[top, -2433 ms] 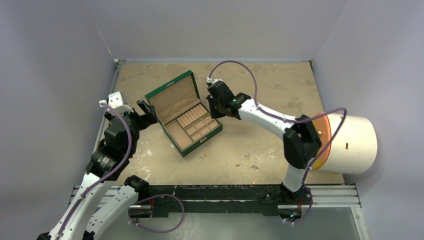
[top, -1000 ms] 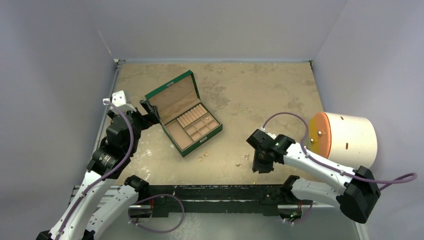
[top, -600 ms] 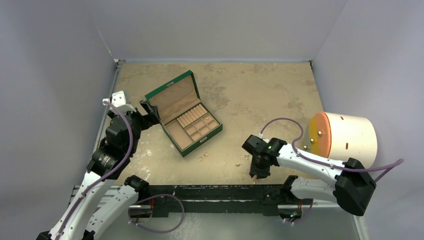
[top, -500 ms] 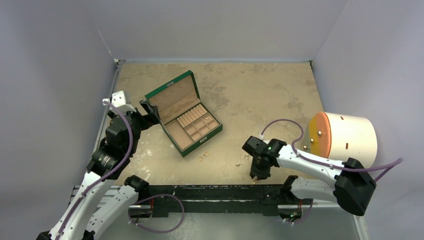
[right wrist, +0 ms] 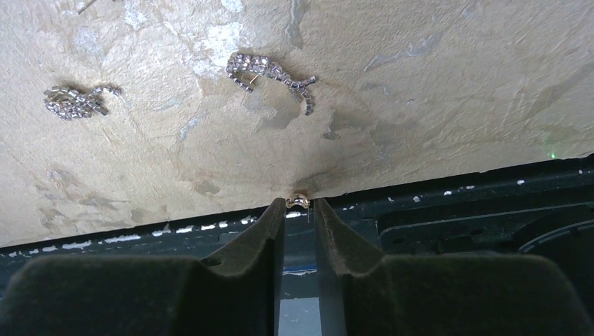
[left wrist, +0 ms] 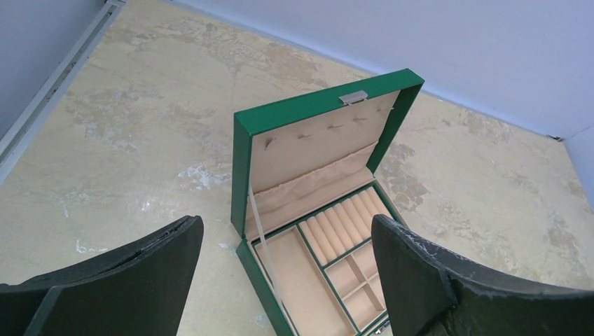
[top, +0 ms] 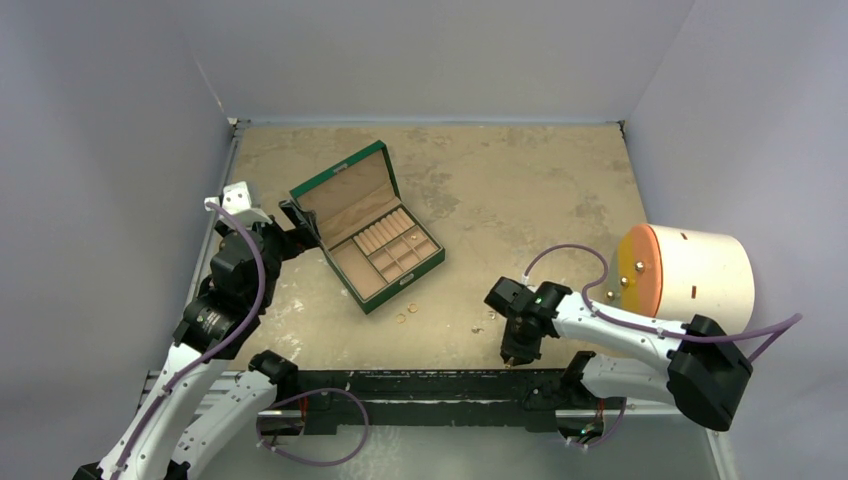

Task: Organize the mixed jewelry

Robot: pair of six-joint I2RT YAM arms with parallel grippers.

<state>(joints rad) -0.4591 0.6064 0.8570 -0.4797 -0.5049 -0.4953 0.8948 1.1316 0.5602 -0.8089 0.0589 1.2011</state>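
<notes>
Grey walls (top: 420, 60) close in the blotchy tan desk (top: 520, 190) on three sides. At the left of the overhead view, the left tool (left wrist: 285, 224) hangs spread wide beside the open green box (top: 365, 235), and gold rings (top: 403, 316) lie just below it. Open room stretches to the upper right. At lower right, the right tool (right wrist: 298, 207) is pinched narrow on a small gold piece (right wrist: 298, 201) at the desk's lip, by the black rail (top: 420, 385). Glittery silver pieces (right wrist: 270, 73) lie near, and a white drum (top: 705, 285) crowds the right edge.

A worn, mottled tan desk (top: 500, 200) is enclosed on three sides by plain pale grey-lavender walls (top: 430, 60), with a black rail (top: 420, 385) along its near edge under soft, even light.
</notes>
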